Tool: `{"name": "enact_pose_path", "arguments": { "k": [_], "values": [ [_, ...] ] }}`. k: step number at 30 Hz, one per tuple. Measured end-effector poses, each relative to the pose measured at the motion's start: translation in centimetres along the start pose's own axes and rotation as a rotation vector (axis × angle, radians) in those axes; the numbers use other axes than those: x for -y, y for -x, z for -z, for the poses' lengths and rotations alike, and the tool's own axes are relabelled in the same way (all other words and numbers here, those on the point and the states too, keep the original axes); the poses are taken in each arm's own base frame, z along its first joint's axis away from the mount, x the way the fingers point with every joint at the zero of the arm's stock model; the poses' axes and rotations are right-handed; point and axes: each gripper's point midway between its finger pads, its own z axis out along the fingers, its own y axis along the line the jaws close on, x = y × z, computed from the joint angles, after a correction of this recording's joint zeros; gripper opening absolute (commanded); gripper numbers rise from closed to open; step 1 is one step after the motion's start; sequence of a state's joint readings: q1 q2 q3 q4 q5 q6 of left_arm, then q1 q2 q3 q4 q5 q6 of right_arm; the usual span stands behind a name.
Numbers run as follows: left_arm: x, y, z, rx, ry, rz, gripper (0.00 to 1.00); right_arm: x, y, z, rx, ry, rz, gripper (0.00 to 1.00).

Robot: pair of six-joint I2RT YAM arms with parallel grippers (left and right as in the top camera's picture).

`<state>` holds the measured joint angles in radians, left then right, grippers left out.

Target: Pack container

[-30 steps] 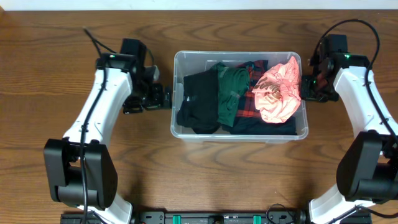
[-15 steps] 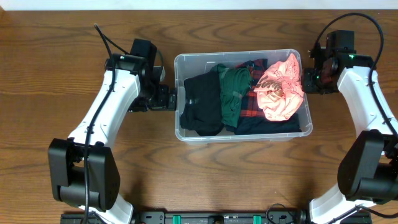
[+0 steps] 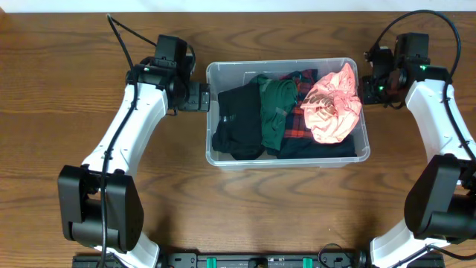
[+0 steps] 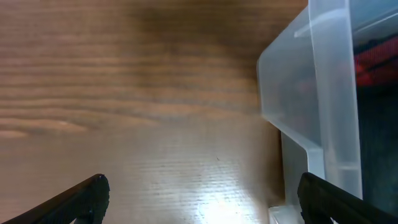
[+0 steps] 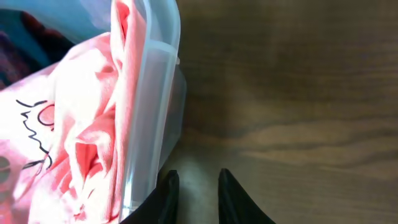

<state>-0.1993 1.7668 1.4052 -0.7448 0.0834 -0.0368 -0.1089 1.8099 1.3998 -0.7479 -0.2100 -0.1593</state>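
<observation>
So the container [image 3: 287, 113] sat mid-table on the wood [image 3: 59, 89], stuffed with a black garment [image 3: 236, 123], a green one [image 3: 277, 108], some red plaid [image 3: 297, 123] and a pink top [image 3: 332, 106] bulging up against the right wall. My left gripper [image 3: 202, 97] was right at its left rim, fingers spread wide apart. My right gripper [image 3: 370, 83] sat by the right rim, fingers nearly together, nothing between them.

I see my left pincer [image 3: 202, 97] has climbed toward the far end of the container [image 3: 288, 158], now beside its far-left corner, while my right pincer [image 3: 370, 65] has edged farther too, and the container sits slightly shifted.
</observation>
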Motion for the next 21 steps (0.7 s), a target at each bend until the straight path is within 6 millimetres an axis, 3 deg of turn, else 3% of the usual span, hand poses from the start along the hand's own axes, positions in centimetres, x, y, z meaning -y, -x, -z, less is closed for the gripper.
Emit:
{"name": "enact_pose_path", "arguments": {
  "k": [15, 17, 21],
  "values": [
    [-0.4, 2.9, 0.2, 0.121, 0.028, -0.067, 0.98, -0.2, 3.2, -0.2, 0.13, 0.023, 0.029, 0.24],
    [-0.5, 3.1, 0.2, 0.125, 0.033, -0.088, 0.98, -0.2, 3.6, -0.2, 0.144, 0.023, 0.033, 0.27],
    [-1.0, 3.4, 0.2, 0.135, 0.033, -0.092, 0.98, 0.0, 4.5, -0.1, 0.18, 0.014, 0.033, 0.44]
  ]
}}
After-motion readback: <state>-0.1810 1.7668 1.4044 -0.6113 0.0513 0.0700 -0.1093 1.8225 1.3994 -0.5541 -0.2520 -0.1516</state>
